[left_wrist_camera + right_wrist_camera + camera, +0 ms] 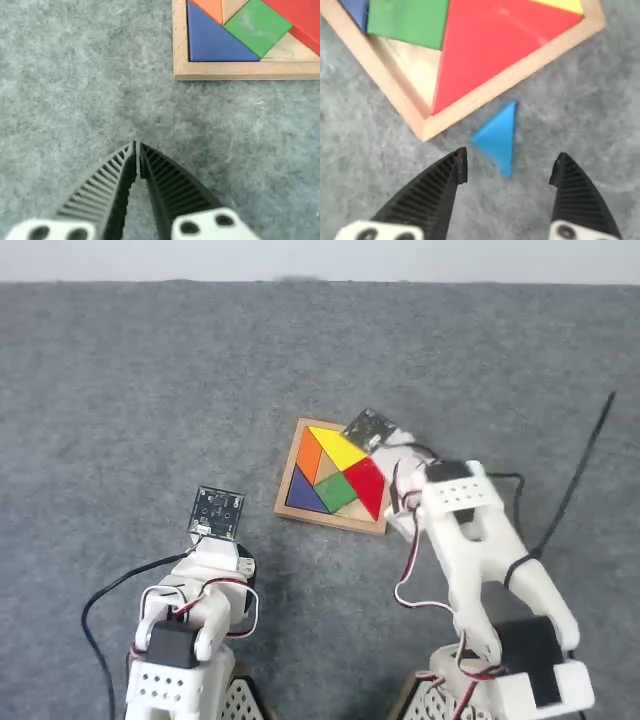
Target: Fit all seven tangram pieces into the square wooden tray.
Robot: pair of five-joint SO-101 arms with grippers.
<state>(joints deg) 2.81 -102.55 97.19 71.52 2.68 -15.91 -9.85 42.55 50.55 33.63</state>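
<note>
This was a robotics test bench, the sort found in a lab or a maker's workroom rather than a home. The table was covered in a grey felt mat (120,390), with a plain pale wall (320,260) behind it. The left arm (185,635) and the right arm (485,550) were white printed plastic, with bare red and white wires (410,570) looping along them, a loose black cable (578,470), uncased circuit boards (217,512) at the wrists and perforated base plates (245,702). A wooden tray (284,490) of coloured pieces (340,450) lay on the mat
</note>
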